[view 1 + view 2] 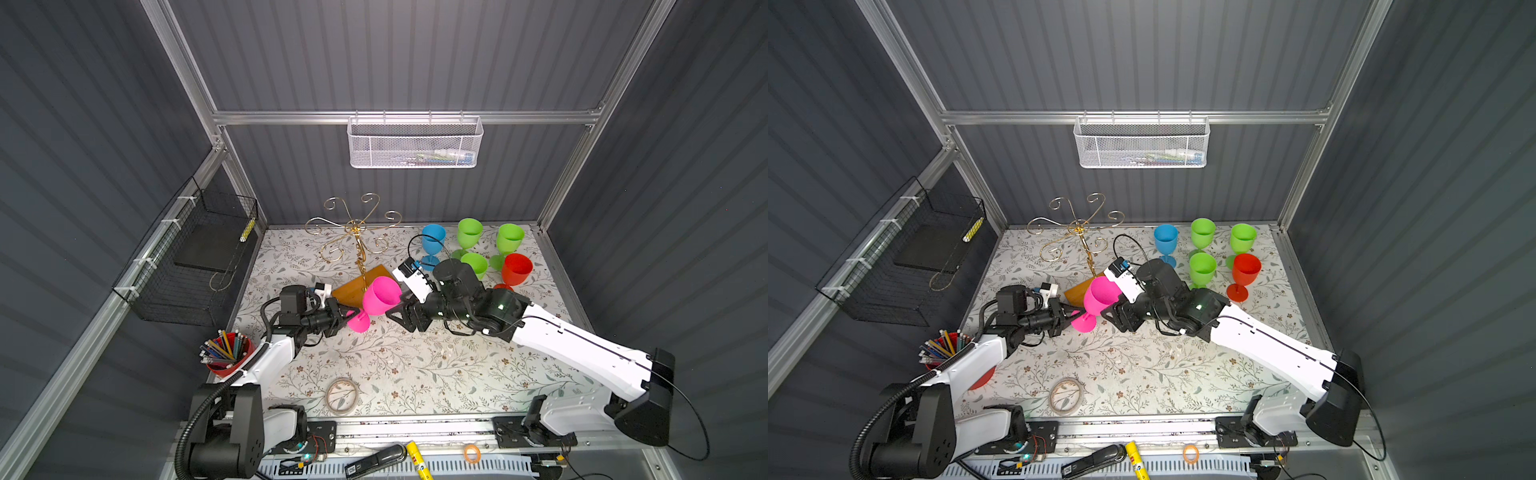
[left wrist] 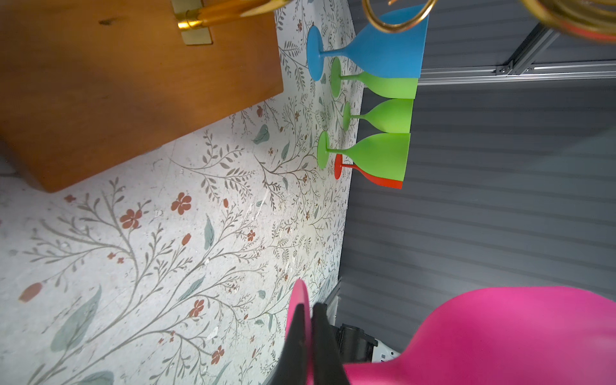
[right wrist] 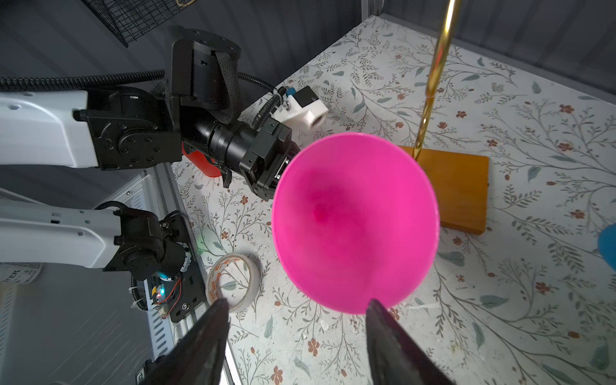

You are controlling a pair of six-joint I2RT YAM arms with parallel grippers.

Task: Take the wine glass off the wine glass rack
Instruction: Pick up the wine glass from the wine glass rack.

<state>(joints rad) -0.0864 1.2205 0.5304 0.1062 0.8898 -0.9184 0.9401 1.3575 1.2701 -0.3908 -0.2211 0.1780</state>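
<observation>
The pink wine glass [image 1: 380, 295] hangs tilted above the table, just in front of the wine glass rack's wooden base [image 1: 351, 289]. My left gripper [image 1: 347, 316] is shut on the edge of its round foot [image 2: 300, 293]. The bowl's mouth [image 3: 355, 221] faces my right gripper [image 3: 297, 304], which is open just short of the rim with nothing between its fingers; one fingertip [image 3: 375, 308] overlaps the rim in the right wrist view. The gold wire rack [image 1: 357, 226] stands behind, and no glass hangs from its scroll arms. Both top views show the pink glass [image 1: 1100, 297] between the two grippers.
Blue [image 1: 433, 239], several green [image 1: 469, 232] and red [image 1: 516, 269] glasses stand upright at the back right. A tape roll [image 1: 342, 395] lies near the front edge. A red cup of pencils [image 1: 226, 353] sits front left. A black wire basket [image 1: 195, 257] hangs on the left wall.
</observation>
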